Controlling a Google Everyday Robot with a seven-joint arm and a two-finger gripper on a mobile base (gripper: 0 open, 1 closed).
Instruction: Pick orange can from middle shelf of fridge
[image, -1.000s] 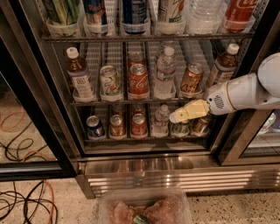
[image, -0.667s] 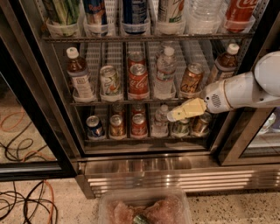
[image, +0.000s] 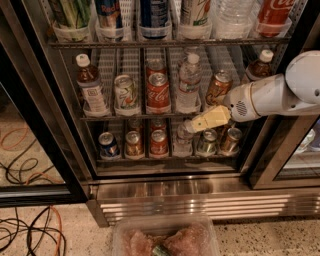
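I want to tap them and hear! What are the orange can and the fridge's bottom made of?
The orange can looks like thin metal, probably aluminium: shiny copper-orange sides, silvery top. The fridge's base looks like stainless steel: grey slats with streaky reflections. The gripper, just below-left of the can, looks like matte pale-yellow plastic or rubber.

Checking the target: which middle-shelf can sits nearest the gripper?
The orange can, rightmost can, just above the gripper; the red can and white-green can stand farther left.
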